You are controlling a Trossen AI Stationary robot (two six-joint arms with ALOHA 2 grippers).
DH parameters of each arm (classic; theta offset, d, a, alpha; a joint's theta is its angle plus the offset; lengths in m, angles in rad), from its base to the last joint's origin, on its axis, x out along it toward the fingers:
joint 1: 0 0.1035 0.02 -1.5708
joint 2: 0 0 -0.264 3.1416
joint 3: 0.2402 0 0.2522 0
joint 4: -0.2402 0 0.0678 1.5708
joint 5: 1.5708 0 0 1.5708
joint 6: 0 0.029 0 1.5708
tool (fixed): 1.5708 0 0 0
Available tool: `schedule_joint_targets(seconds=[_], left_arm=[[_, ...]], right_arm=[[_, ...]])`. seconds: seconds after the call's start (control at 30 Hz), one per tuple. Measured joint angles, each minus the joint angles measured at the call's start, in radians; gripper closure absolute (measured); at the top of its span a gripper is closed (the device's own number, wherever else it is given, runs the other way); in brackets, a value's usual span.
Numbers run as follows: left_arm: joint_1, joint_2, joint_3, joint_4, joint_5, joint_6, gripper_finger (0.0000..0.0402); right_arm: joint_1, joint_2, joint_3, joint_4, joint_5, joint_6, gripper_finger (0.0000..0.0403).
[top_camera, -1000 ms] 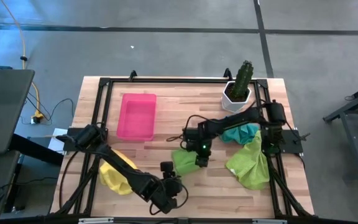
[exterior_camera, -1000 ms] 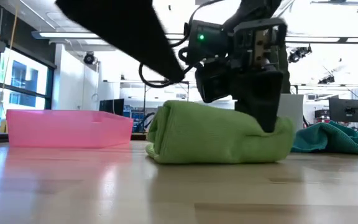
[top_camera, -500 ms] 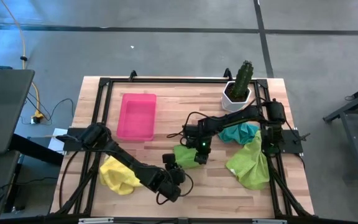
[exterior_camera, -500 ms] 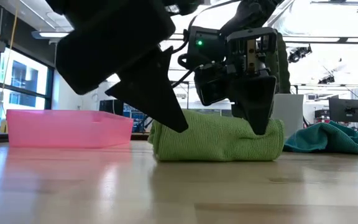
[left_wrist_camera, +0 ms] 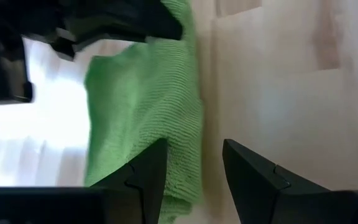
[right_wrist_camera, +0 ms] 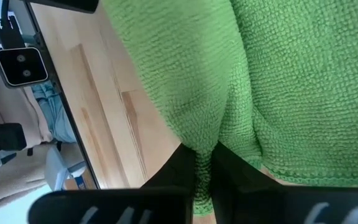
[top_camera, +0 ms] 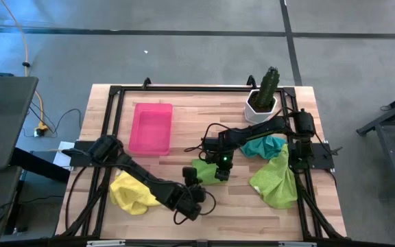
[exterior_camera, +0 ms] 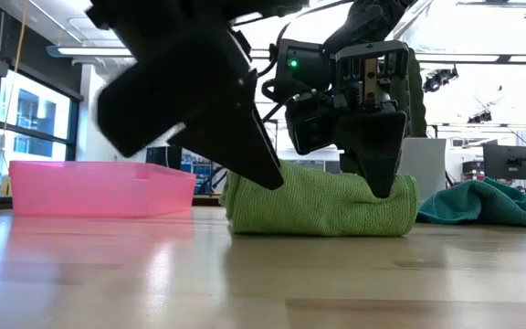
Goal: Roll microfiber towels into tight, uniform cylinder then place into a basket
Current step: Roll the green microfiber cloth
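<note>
A lime green towel (exterior_camera: 318, 201), rolled up, lies on its side mid-table (top_camera: 204, 168). My right gripper (exterior_camera: 380, 183) is shut on its right end. My left gripper (top_camera: 196, 180) is open at the roll's near left end. In the left wrist view the roll's end (left_wrist_camera: 179, 180) lies between its fingers, beside one of them. The yellow towel (top_camera: 129, 193) lies crumpled at the near left. A teal towel (top_camera: 262, 145) and a larger lime green towel (top_camera: 276, 180) lie at the right. The pink basket (top_camera: 151, 127) stands at the far left. My right gripper pinches a raised fold of the green towel (right_wrist_camera: 204, 146) between its two shut fingers. The fingers come from above, slanting down onto the roll's right end (exterior_camera: 400, 196). The roll rests on the table. My left gripper has one finger (left_wrist_camera: 145, 174) right beside the roll's end; whether it touches, I cannot tell.
A white pot with a green cactus (top_camera: 262, 96) stands at the far right. A black frame (top_camera: 184, 88) runs round the table's edges. Bare wood lies between the basket and the roll and along the near edge.
My left gripper has swung from the table's near edge toward the green roll and sunk, rolling a little, staying open. The green towel's near part has drawn in toward my right gripper, and the roll is more compact.
</note>
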Motion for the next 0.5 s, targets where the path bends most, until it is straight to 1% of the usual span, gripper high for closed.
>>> schedule_joint_targets(seconds=[0.1, 0.27, 0.4, 0.5], left_arm=[[0.016, 0.002, 0.0, -0.004, -0.004, 0.014, 0.0254], [0.055, 0.028, 0.0, -0.01, 0.095, 0.014, 0.0254], [0.074, 0.048, 0.001, -0.011, 0.141, 0.03, 0.0254], [0.078, 0.05, 0.0, -0.025, 0.174, 0.024, 0.0254]], right_arm=[[0.002, 0.0, 0.0, 0.0, 0.0, 0.0, 0.0392], [0.006, 0.0, 0.0, -0.003, 0.0, -0.005, 0.0392], [0.005, 0.0, 0.002, -0.005, 0.002, -0.044, 0.0391], [0.006, 0.0, 0.002, 0.0, 0.04, -0.092, 0.0391]])
